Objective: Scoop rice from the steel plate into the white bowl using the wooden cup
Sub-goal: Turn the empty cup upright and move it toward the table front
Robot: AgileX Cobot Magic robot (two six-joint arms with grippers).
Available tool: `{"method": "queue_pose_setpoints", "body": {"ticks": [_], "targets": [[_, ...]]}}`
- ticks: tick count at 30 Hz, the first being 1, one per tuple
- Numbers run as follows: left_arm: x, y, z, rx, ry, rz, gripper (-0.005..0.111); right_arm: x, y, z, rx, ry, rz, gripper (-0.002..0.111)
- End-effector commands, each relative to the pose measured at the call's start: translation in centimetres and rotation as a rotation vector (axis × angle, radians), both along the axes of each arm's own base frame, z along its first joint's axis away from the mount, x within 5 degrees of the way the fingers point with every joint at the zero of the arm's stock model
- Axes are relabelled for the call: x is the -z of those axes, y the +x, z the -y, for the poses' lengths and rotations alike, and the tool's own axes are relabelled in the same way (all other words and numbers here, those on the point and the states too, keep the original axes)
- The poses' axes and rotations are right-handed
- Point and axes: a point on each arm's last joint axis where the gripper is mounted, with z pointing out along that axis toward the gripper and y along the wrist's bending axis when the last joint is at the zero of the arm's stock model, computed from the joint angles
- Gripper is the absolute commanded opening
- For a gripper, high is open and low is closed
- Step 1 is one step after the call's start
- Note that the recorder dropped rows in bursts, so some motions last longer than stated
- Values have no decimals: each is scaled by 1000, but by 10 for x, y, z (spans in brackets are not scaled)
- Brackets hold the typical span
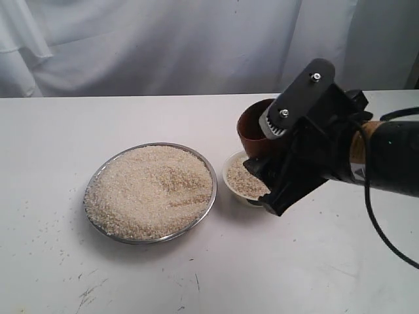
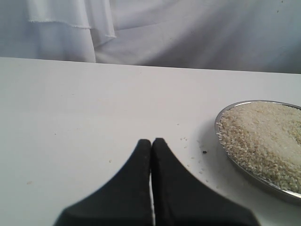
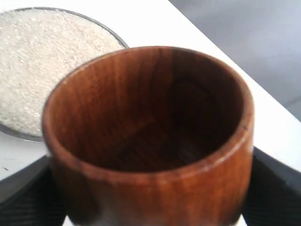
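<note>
Gripping the wooden cup (image 1: 252, 127) across its sides, your right tool (image 1: 265, 147) hangs close over the white bowl (image 1: 227, 176), which has rice (image 1: 243, 182) in it and sits just beside the steel plate (image 1: 215, 186), heaped with rice, on the table (image 1: 52, 131). By my reading a pour has ended, so your next move is to lower the cup upright beside the bowl. Only the right wrist view shows the cup's inside, bare of grains; only the left wrist view shows your left tool (image 2: 151, 141), pinched closed on nothing, well above the table near the plate's edge.
</note>
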Motion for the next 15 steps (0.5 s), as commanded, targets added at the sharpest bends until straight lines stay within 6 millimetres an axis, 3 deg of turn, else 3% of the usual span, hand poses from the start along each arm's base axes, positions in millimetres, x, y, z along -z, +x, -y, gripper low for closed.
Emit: {"method": "queue_pose_setpoints", "body": {"ticks": [1, 6, 15], "targets": [[1, 0, 0, -2, -1, 6, 0, 4, -13, 8, -3, 138, -16, 0], [1, 0, 0, -2, -1, 6, 0, 24, -27, 16, -2, 207, -56, 0], [1, 0, 0, -2, -1, 6, 0, 47, -43, 33, -65, 353, 38, 0]]}}
